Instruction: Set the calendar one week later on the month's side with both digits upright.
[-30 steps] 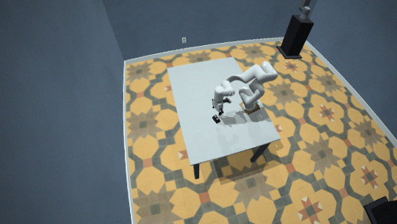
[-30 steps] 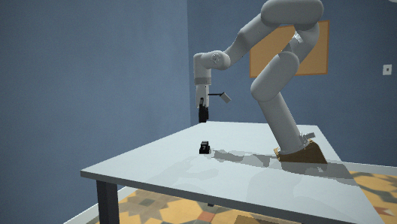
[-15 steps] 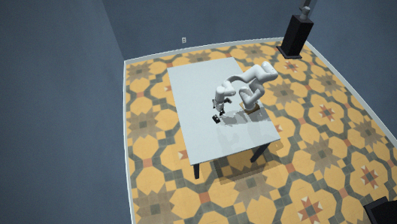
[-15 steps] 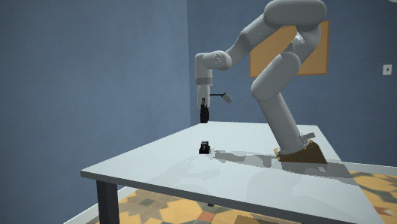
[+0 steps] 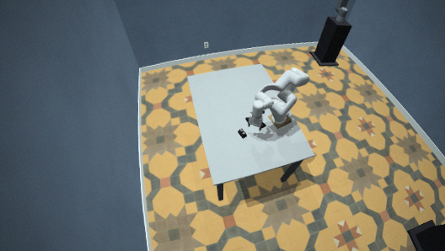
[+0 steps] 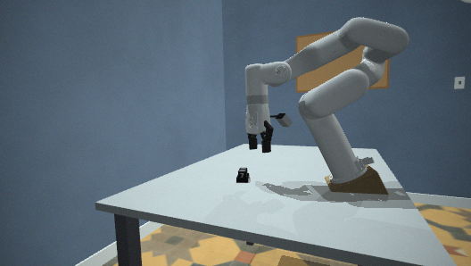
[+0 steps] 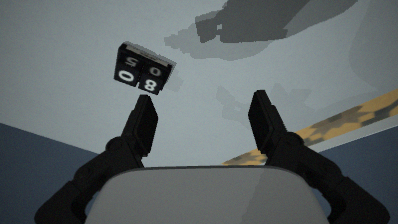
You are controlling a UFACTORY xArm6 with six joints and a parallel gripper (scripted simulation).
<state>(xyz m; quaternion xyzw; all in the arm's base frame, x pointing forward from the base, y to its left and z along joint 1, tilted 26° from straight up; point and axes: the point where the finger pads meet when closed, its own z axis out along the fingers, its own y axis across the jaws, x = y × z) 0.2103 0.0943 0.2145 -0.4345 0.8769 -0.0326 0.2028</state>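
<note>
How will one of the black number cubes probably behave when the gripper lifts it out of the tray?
The cube looks rigid with flat faces, so it should not roll. It is small beside the open gripper, so probably light. Its neighbour stands right against it in the tray, so lifting one may drag or tip the other.

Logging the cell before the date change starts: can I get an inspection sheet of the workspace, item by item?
Surface: grey table, arm's shadow across it.
Job's things: calendar, two black cubes side by side in their tray; wrist view reads 0 and 8, with 5 and 0 on another face. Month name not legible.
Clutter: nothing seen.
Grippers: gripper open, empty, above the table and apart from the calendar.
Cables: nothing seen.
Surroundings: patterned tile floor, blue walls, black pedestal, wall board.
</note>
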